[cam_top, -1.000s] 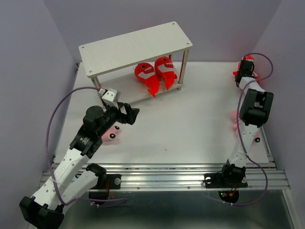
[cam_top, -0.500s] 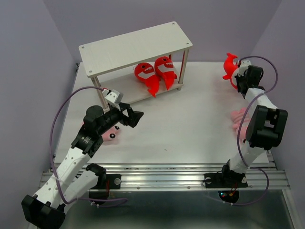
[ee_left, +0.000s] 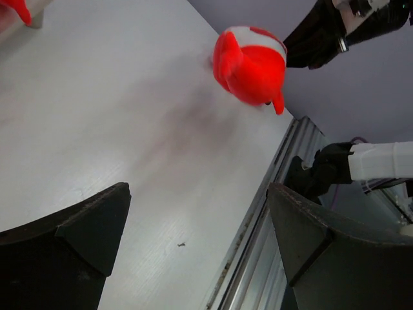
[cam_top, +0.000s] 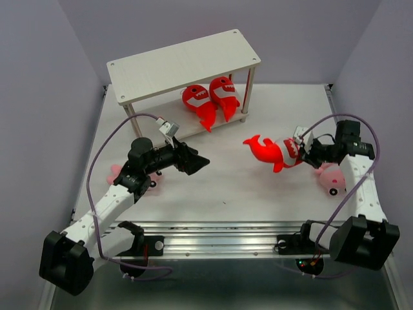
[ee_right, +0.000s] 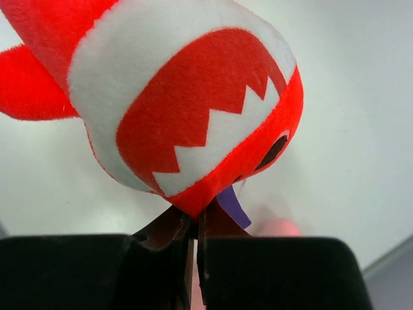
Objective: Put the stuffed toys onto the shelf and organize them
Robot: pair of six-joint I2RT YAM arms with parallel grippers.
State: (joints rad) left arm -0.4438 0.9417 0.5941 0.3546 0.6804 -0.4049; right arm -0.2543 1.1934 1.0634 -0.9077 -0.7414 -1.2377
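My right gripper (cam_top: pixel 302 152) is shut on a red shark toy (cam_top: pixel 272 150) and holds it above the table's middle right. In the right wrist view the shark (ee_right: pixel 187 110) fills the frame, pinched at its lower edge. It also shows in the left wrist view (ee_left: pixel 250 64). My left gripper (cam_top: pixel 200 163) is open and empty, pointing right over the table. Two red sharks (cam_top: pixel 208 100) lie on the lower tier of the white shelf (cam_top: pixel 182 64). One pink toy (cam_top: pixel 150 181) lies under my left arm, another (cam_top: pixel 332 177) under my right arm.
The table's metal rail (cam_top: pixel 219 236) runs along the near edge. Purple walls close in left, right and back. Both arms' cables loop above the table.
My right arm has swung from the far right corner toward the table's middle, carrying the red shark. My left gripper has reached further right.
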